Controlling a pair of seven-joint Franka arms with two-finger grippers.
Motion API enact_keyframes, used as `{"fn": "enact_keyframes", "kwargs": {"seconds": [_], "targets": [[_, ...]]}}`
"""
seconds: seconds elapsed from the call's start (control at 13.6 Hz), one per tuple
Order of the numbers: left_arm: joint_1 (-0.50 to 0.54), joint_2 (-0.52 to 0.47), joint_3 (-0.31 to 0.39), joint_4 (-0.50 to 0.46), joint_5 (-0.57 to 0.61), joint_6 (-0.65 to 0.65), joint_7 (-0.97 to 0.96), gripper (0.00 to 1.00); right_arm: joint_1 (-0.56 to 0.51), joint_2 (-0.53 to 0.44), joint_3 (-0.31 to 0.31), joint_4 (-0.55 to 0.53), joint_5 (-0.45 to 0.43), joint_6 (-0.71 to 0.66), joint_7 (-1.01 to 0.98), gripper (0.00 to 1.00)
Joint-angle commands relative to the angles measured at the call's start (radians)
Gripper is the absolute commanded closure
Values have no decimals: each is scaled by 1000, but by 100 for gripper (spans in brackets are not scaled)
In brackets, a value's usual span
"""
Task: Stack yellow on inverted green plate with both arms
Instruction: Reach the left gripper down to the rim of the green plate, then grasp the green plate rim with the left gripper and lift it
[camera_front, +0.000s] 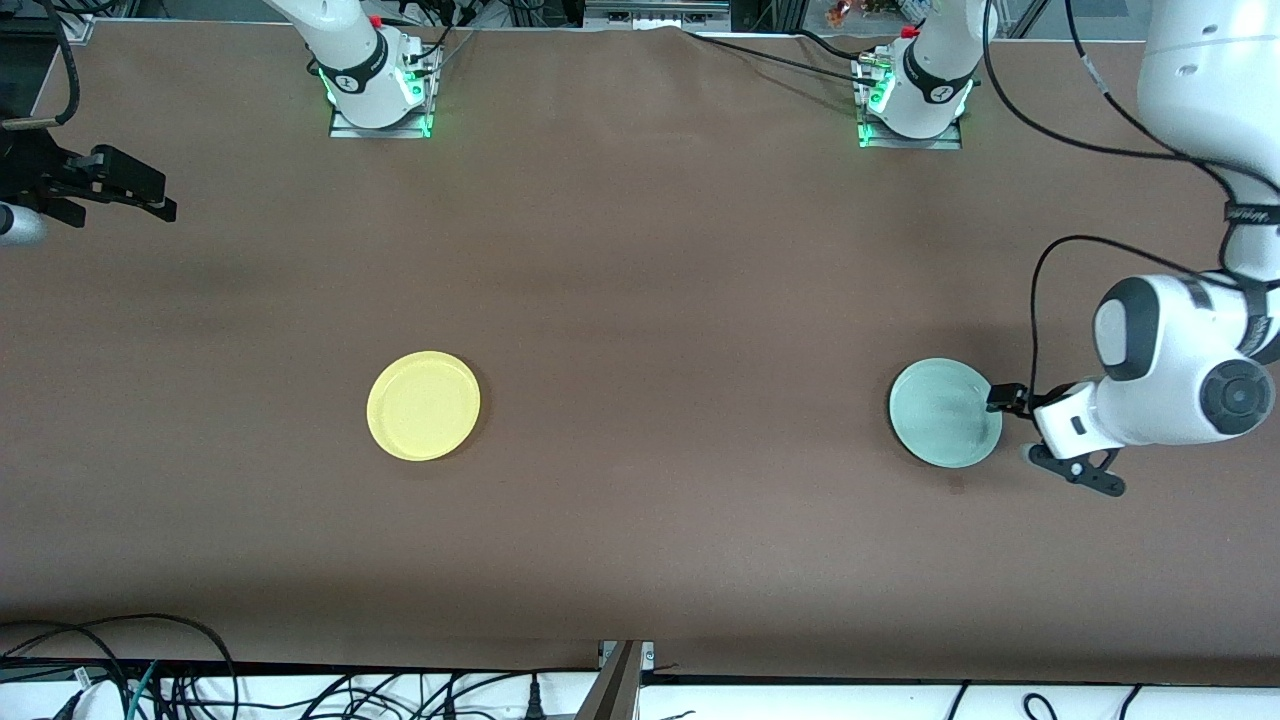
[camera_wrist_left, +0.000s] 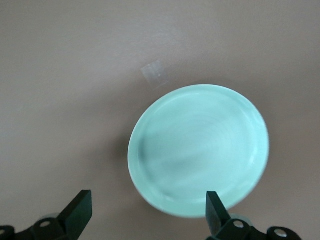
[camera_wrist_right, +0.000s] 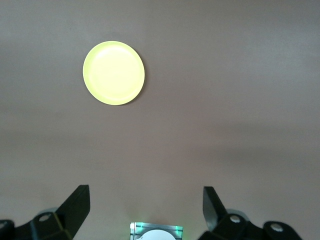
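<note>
The yellow plate (camera_front: 423, 405) lies on the brown table toward the right arm's end; in the right wrist view it (camera_wrist_right: 114, 73) shows small and far off. The green plate (camera_front: 945, 412) lies toward the left arm's end, its hollow side seemingly up. My left gripper (camera_front: 1035, 430) hangs open and empty at the plate's rim on the left arm's side. In the left wrist view (camera_wrist_left: 147, 212) one finger (camera_wrist_left: 216, 207) overlaps the plate's edge (camera_wrist_left: 200, 150) and the other stands off it. My right gripper (camera_front: 110, 185) waits open and empty, high over the right arm's end (camera_wrist_right: 145, 210).
The two arm bases (camera_front: 380, 95) (camera_front: 912, 105) stand at the table's edge farthest from the front camera. A small patch of tape (camera_front: 955, 485) lies on the table just nearer the camera than the green plate. Cables run along the nearest edge.
</note>
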Motion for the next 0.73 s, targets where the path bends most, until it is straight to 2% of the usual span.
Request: {"fn": "enact_keyframes", "kwargs": {"seconds": [0.0,0.15,0.37,0.44,0.51,0.59,0.66], "targets": [[27,32,-5,-41,-38,118,211,0,1,-4,-1,11,-3,-18,-14,0],[55,75,-8,-41,-38,190,302,0,0,-2,-2,10,-5,-18,-14,0],[54,102,-16,-41,-35,218,313,0,0,1,-11,7,-5,-20,-3,0],[51,114,-14,-41,-35,241,337,17,0,1,-13,7,-3,-18,-12,0],[55,126,-16,-41,-39,255,362,45,-2,4,-13,7,-2,-18,-12,0],[60,135,-17,-41,-57,258,367,68,-2,7,-14,1,0,-18,-11,0],[61,137,-17,-41,-67,258,371,85,-5,13,-14,-7,2,-18,-8,0]]}}
